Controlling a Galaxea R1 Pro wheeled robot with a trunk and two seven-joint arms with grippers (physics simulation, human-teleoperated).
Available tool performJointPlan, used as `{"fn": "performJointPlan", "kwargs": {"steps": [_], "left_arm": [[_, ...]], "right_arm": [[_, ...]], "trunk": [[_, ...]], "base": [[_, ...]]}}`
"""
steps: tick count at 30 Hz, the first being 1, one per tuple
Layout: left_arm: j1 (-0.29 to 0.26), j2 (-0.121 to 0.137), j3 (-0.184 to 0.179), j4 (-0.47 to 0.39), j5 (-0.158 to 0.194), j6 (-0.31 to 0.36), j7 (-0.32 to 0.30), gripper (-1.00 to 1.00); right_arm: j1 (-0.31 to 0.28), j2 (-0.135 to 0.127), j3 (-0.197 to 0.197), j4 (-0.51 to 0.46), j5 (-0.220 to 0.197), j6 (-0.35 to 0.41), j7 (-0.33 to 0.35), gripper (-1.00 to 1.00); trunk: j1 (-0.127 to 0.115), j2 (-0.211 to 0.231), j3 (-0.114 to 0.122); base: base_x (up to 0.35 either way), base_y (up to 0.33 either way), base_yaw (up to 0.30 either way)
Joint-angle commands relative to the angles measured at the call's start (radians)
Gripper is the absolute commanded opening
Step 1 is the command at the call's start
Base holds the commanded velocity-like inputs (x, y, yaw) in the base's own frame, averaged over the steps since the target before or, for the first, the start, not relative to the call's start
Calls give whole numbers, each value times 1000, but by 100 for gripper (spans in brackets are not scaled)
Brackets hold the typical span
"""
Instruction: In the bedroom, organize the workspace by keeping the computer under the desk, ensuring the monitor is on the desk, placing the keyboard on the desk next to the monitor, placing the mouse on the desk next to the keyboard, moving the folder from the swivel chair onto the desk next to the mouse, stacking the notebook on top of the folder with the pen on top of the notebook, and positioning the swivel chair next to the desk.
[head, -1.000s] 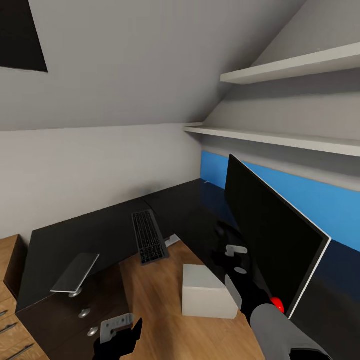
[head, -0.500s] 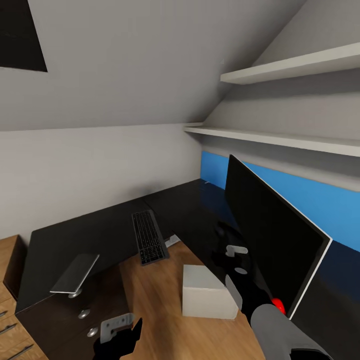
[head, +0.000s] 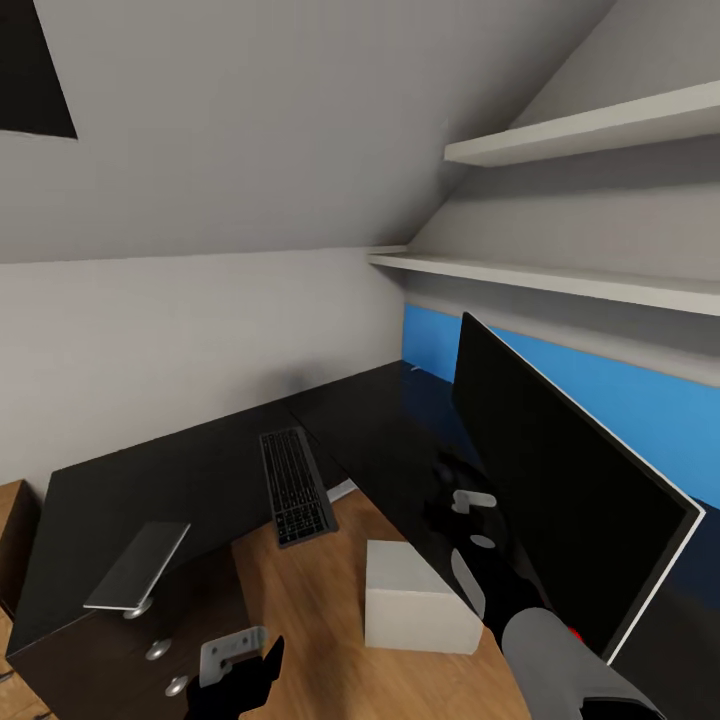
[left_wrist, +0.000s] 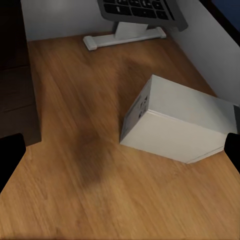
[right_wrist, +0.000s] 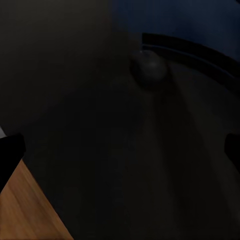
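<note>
Both grippers hang spread and empty at an L-shaped black desk in an attic bedroom.

The right gripper (head: 470, 520) hovers over the glossy desk (head: 200, 470) with jaws wide apart, holding nothing; its wrist view shows the small rounded mouse (right_wrist: 149, 67) lying on the dark top just beside the monitor's curved black stand (right_wrist: 195, 52). The left gripper (head: 235, 660) hangs low over the light wood floor (left_wrist: 75, 150), fingers parted and empty, near the light grey computer (head: 415, 600), which lies on the floor beside the desk. The keyboard (head: 293, 485) overhangs the desk's inner edge; the wide black monitor (head: 560, 500) stands to the right. A thin grey slab (head: 137, 566) rests above the drawer unit (head: 160, 655). No writing is legible. Pale grey sloped walls, a blue wall band (head: 620, 400), white shelves (head: 560, 280).
</note>
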Motion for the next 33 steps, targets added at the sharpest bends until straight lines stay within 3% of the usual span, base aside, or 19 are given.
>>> {"fn": "performJointPlan", "kwargs": {"steps": [1,20,26,33], "left_arm": [[0,0,-1,-2,11,4,8,100],[0,0,5,-4,11,5,9,100],[-2,-1,42,-6,13,8,9,100],[-105,-2,68,-6,17,60,41,100]], "right_arm": [[0,1,-4,-1,-2,0,-1,100],[0,1,-4,-1,-2,0,-2,100],[0,1,-2,2,-1,0,-2,100],[0,1,-2,2,0,0,-2,100]], "trunk": [[0,-1,-1],[0,-1,-1],[0,-1,-1],[0,-1,-1]], "base": [[6,0,0],[1,0,0],[0,0,0],[0,0,0]]}}
